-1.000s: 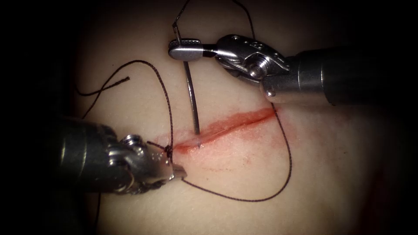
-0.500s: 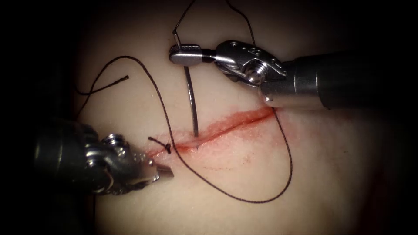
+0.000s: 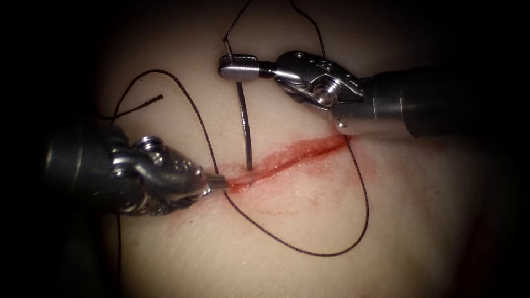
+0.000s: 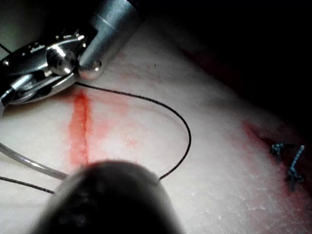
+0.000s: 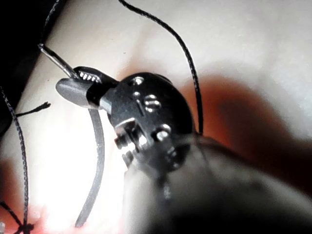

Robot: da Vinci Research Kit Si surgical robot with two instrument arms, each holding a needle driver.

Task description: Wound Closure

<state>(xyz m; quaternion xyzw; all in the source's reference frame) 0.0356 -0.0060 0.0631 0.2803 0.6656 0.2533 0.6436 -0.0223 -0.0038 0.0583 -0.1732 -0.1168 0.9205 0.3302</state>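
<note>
The tissue [image 3: 309,221] has a red cut [image 3: 292,157] running from lower left to upper right. My right tool [image 3: 237,66] is above the cut, jaws shut on the curved needle [image 3: 244,121] near its tail end. The needle's point meets the tissue at the cut's far edge, near the cut's left end. My left tool [image 3: 220,182] lies at the cut's left end with its jaws shut, covering the knot; I cannot tell whether they hold anything. Dark thread [image 3: 331,254] loops below the cut and rises behind the right tool. In the right wrist view the jaws [image 5: 80,85] clamp the needle [image 5: 97,161].
A second thread loop [image 3: 165,74] arches over the left tool, and a cut end of thread [image 3: 149,102] lies at the upper left. In the left wrist view the right tool [image 4: 44,63], the cut [image 4: 80,126] and blue stitches [image 4: 287,161] on another red wound show.
The left tool has moved up and right, from below the cut's left end onto that end, and now covers the knot. The right tool and needle have barely shifted.
</note>
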